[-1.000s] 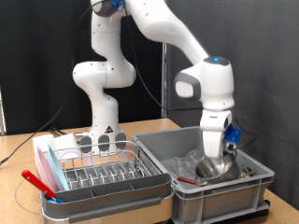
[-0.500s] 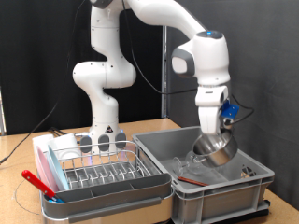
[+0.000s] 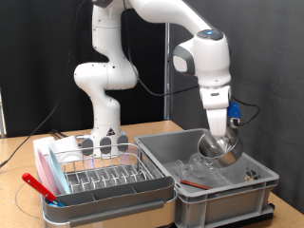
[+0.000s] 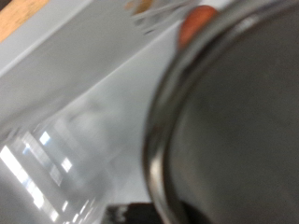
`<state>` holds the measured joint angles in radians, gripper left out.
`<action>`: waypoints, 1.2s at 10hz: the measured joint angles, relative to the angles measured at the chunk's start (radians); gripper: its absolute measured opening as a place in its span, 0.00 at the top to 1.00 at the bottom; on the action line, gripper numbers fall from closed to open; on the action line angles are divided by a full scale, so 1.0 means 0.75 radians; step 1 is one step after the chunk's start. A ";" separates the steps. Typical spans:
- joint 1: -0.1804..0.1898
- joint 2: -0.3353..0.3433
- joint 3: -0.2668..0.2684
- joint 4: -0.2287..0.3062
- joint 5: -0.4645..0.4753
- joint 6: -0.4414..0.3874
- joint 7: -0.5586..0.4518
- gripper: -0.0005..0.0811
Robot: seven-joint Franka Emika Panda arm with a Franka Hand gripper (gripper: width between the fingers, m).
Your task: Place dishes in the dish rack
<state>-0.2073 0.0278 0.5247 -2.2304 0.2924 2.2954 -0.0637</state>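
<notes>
Exterior view shows the gripper hanging over the large grey crate on the right side of the scene, pointing down. A shiny steel bowl hangs at its tip, tilted on its side, with its opening turned to the left and near side. The bowl is lifted above the crate floor, with its upper part above the crate's rim. The fingers seem to pinch the bowl's rim, and the claw stands nearly shut.

Wrist view is filled mostly by the dark inside of this bowl, very close and blurred, with its bright curved rim running across the picture. Beside it the pale grey wall of the crate is seen, and something clear and shining lies low in the crate.

Under the bowl, in the exterior view, some clear glass pieces lie on the crate floor.

Well apart, on the left, stands the dish rack, a low silver wire rack in a grey tray. Its dark grey holder is along the near side. A red utensil lies at the near left edge of the tray. The robot's base stands behind the rack.
</notes>
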 joint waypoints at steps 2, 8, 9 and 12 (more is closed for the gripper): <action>-0.013 -0.045 -0.013 0.007 0.064 -0.250 -0.314 0.94; -0.027 -0.141 -0.058 -0.037 0.158 -0.488 -0.722 0.95; -0.028 -0.156 -0.073 -0.038 0.133 -0.576 -0.856 0.95; -0.053 -0.233 -0.170 -0.025 0.125 -0.898 -1.217 0.95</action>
<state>-0.2472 -0.1468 0.3970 -2.2490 0.3862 1.6221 -0.9767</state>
